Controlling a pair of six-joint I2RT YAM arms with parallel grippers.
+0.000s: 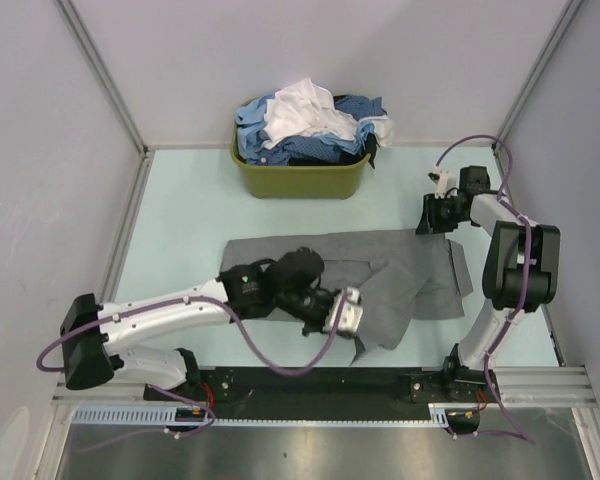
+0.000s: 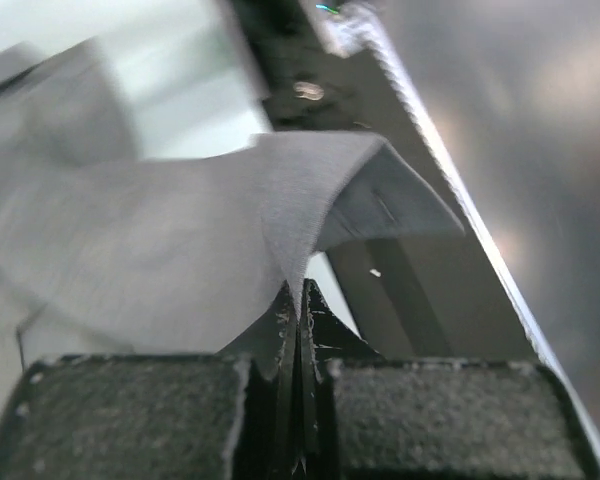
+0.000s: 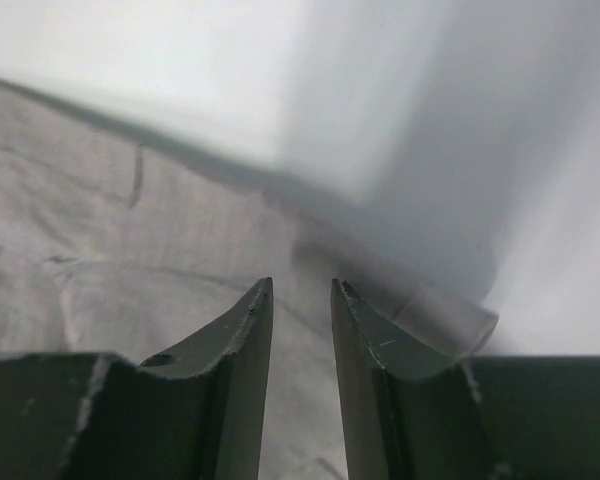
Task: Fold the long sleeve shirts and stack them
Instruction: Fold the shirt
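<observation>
One grey shirt (image 1: pixel 410 280), edge pinched in left tool (image 2: pixel 298 302)

Long sleeve shirts: one grey, laid out; three heaped.
Grey shirt (image 1: pixel 405 280): plain mid-grey, spread across the table (image 1: pixel 185 215), lengthwise left to right, creased; one layer folded over its right part; near edge lifted into a peak, pinched in the left gripper (image 2: pixel 298 305); white shirt (image 1: pixel 305 108), blue shirt (image 1: pixel 253 125) and dark blue shirt (image 1: pixel 325 150): crumpled together in the basket (image 1: pixel 300 182) at the far side, white uppermost, well apart from the grey.
</observation>
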